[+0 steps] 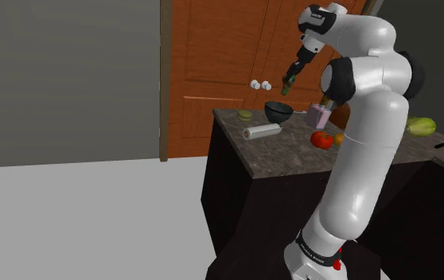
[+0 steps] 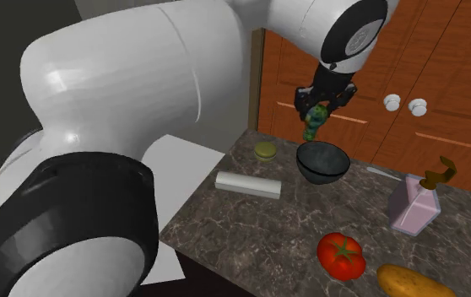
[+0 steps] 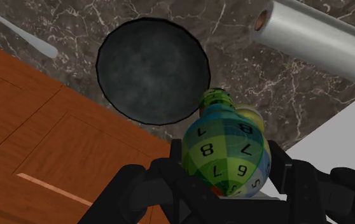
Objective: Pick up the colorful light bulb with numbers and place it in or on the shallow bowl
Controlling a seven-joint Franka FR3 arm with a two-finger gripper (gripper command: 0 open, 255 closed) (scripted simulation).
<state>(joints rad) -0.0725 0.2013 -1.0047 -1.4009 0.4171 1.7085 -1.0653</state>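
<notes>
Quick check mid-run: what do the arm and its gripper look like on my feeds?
The arm has glossy white, rounded links with black joints. Near its base sits a dark band with small pale lettering and a red mark. The gripper is all black, with two blocky jaws.

The wide end of the numbered light bulb (image 3: 224,149) is in plain view between the jaws of the gripper (image 3: 226,178) clasping it. The grey roll (image 3: 316,38) is cut off at the wrist view's edge.

Arm (image 1: 364,151) raised; hand (image 2: 318,108) pointing down, clamped on bulb (image 3: 224,149).
</notes>
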